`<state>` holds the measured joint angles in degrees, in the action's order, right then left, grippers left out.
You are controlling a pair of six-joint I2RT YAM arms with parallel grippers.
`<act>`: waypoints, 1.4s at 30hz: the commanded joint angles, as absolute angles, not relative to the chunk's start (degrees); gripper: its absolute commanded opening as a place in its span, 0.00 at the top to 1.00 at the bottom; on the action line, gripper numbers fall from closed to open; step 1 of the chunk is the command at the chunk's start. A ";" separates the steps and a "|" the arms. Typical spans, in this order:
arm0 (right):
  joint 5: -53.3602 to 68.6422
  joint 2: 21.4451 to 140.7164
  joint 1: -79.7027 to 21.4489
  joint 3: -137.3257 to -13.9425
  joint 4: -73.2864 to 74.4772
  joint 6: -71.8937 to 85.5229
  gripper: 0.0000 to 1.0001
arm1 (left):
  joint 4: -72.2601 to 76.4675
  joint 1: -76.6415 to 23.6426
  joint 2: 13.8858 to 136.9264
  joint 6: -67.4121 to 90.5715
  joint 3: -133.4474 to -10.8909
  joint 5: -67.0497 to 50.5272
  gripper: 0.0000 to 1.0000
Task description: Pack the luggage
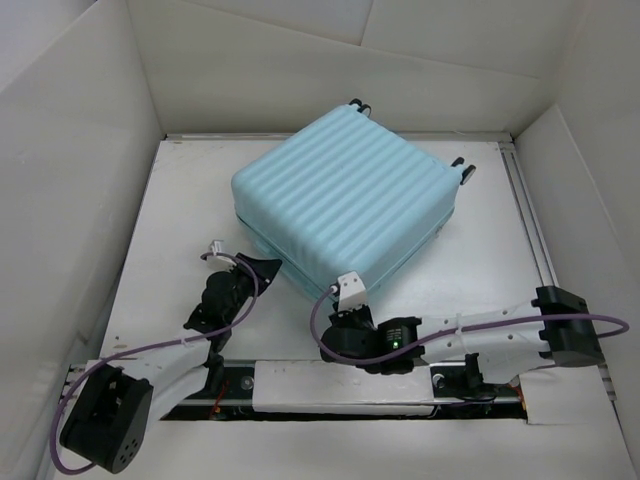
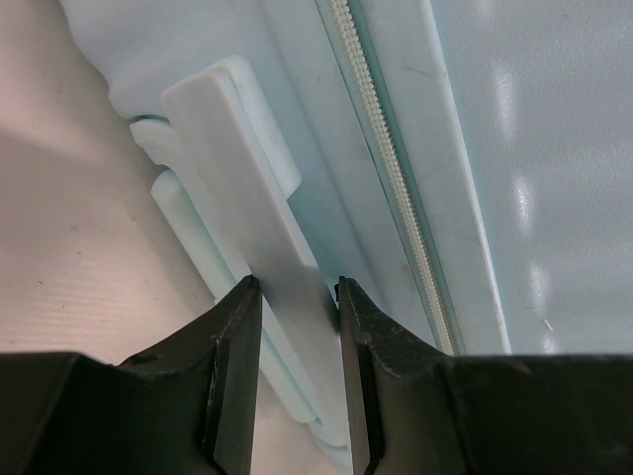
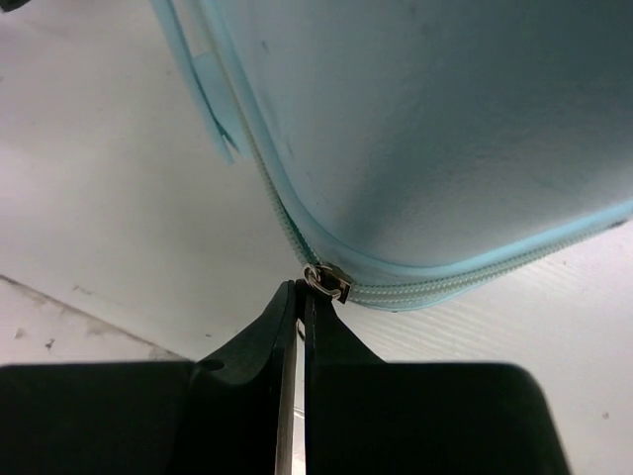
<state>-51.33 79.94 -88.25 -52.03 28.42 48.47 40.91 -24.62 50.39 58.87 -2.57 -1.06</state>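
Black fingers fill the near edge of both wrist views. The left gripper (image 2: 297, 287) is clamped on the handle (image 2: 247, 198), a pale flat bar on the side of the luggage (image 1: 350, 195); one finger presses each side of the bar. Just right of the handle in that view runs the zip (image 2: 396, 188), its white teeth closed along the seam.

The right gripper (image 3: 300, 289) has its jaws together, with their tips touching the small metal slider (image 3: 326, 280) at the rounded near corner of the shell. Whether the pull tab is pinched between them I cannot tell.

From above, the luggage lies flat and shut in the far middle of the white table (image 1: 180, 230), ribbed aqua shell upward and turned at an angle. Two caster wheels (image 1: 358, 104) stick out on its far-right side. The left arm (image 1: 105, 415) reaches to its near-left edge and the right arm (image 1: 480, 335) to its near corner. White walls (image 1: 300, 60) stand round the table.
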 commanded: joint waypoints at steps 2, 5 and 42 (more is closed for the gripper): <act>-46.32 77.70 -90.96 -56.95 2.47 40.78 1.00 | 49.48 -27.07 47.99 57.66 -0.01 -15.56 1.00; -45.70 74.10 -92.72 -56.16 1.76 40.08 1.00 | 49.48 -27.07 47.46 58.18 0.00 -15.56 1.00; -37.18 77.64 -88.06 -62.49 -0.74 29.97 0.21 | 45.89 -52.38 45.80 62.41 -1.40 8.34 1.00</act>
